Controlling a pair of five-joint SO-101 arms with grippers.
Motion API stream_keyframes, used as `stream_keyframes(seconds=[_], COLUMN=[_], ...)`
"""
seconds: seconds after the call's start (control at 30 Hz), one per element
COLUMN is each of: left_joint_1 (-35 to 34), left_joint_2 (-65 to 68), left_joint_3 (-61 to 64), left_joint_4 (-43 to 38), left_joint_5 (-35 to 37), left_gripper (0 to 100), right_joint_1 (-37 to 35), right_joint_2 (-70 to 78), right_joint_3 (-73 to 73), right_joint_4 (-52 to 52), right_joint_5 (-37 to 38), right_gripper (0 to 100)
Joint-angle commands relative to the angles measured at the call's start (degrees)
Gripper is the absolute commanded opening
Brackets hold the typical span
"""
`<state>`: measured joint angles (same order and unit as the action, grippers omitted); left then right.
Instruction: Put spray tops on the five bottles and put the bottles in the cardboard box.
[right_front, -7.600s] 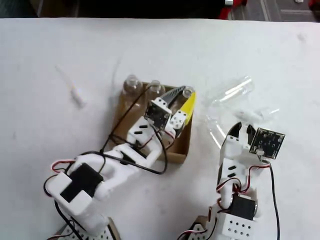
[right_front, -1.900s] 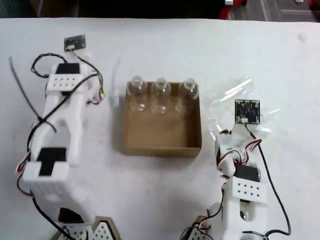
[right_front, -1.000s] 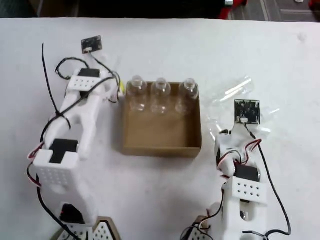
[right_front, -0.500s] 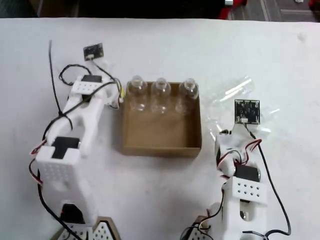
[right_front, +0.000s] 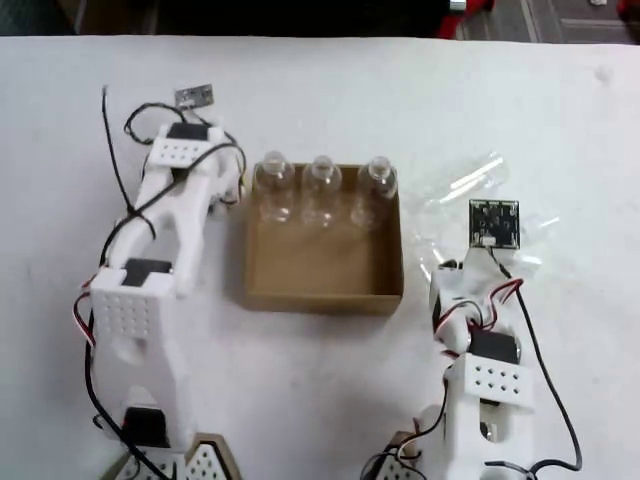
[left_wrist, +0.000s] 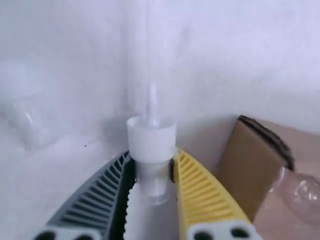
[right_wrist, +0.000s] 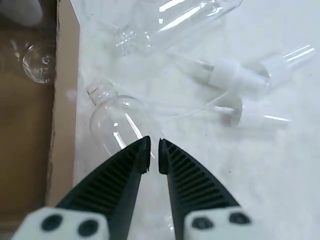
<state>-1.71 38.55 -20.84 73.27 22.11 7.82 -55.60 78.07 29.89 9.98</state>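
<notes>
Spray top (left_wrist: 151, 136) pinched in left hand (left_wrist: 151, 159) (beside cardboard box (left_wrist: 250, 165)); right hand (right_wrist: 153, 146) clenched, empty, near bottle (right_wrist: 117, 122).

Left fingers (left_wrist: 200, 197) pinching spray top (left_wrist: 151, 142), right fingers (right_wrist: 187, 175) nearly closed

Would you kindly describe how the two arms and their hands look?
The left arm and right arm are white blocky plastic with black motor blocks, hole-dotted plates and loose black and red wires; a small circuit board sits by each wrist. The left hand has one grey and one yellow ribbed finger; the right hand has two black ribbed fingers.
</notes>
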Motion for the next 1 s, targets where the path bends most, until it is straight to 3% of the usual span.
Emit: stream_keyframes(seconds=[0.0, 0.17, 0.23, 0.43, 0.57, 0.7, 0.8, 0.97], left_joint_1=[-0.84, -7.25, -11.21, -18.95, -17.98, -16.31, -18.07, -20.0], left_joint_2=[-5.41, -12.0, -14.2, -23.52, -32.04, -41.19, -47.16, -52.79], left_joint_3=[-13.71, -28.04, -29.36, -12.48, 2.11, 14.95, 22.51, 34.99], left_joint_4=[13.54, 27.6, 29.45, 29.27, 29.1, 28.84, 23.91, 5.98], left_joint_5=[0.53, 1.67, 5.01, 17.76, 23.47, 24.26, 26.64, 27.6], left_gripper=[2, 2, 2, 2, 2, 2, 3, 2], right_joint_1=[0.57, 0.57, 0.57, 0.57, 0.57, 0.57, 0.57, 0.57], right_joint_2=[0.4, 0.4, 0.31, 0.13, 0.22, 0.31, 0.31, 0.4], right_joint_3=[0.53, 0.88, 0.88, 0.88, 0.88, 0.88, 0.88, 0.97], right_joint_4=[-2.86, -3.82, -3.82, -3.74, -3.74, -3.65, -3.56, -3.56], right_joint_5=[0.62, 0.62, 0.62, 0.62, 0.62, 0.62, 0.62, 0.62], right_gripper=[2.1, 2.1, 2.1, 2.1, 2.1, 2.1, 2.1, 2.1])
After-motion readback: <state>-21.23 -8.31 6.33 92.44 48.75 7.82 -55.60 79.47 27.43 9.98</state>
